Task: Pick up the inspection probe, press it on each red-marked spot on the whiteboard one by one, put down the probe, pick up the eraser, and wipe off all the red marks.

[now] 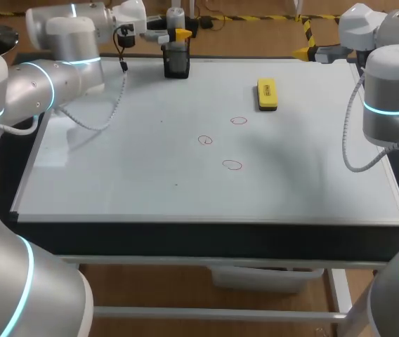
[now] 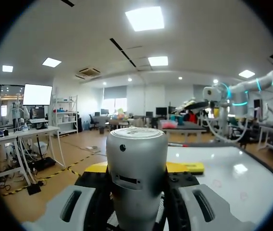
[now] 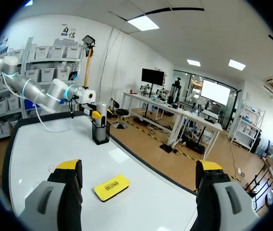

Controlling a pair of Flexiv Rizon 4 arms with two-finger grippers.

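Note:
The inspection probe (image 1: 176, 15), a silver cylinder, stands upright in a black mesh holder (image 1: 177, 63) at the whiteboard's far edge. My left gripper (image 1: 180, 33) comes in level from the left and is shut on the probe (image 2: 136, 163), a yellow tip pressing each side. Three red circles (image 1: 239, 121) (image 1: 205, 140) (image 1: 232, 165) mark the middle of the whiteboard (image 1: 115, 175). The yellow eraser (image 1: 267, 94) lies beyond them and a little to the right. My right gripper (image 1: 305, 49) hangs open past the far right corner. In the right wrist view the eraser (image 3: 111, 186) lies below and ahead of the open gripper (image 3: 139, 168).
The whiteboard covers nearly the whole table, framed by a thin metal rim (image 1: 206, 223). A cable (image 1: 119, 98) droops from my left arm over the board's far left part. My right arm's hose (image 1: 354, 140) hangs along the right edge.

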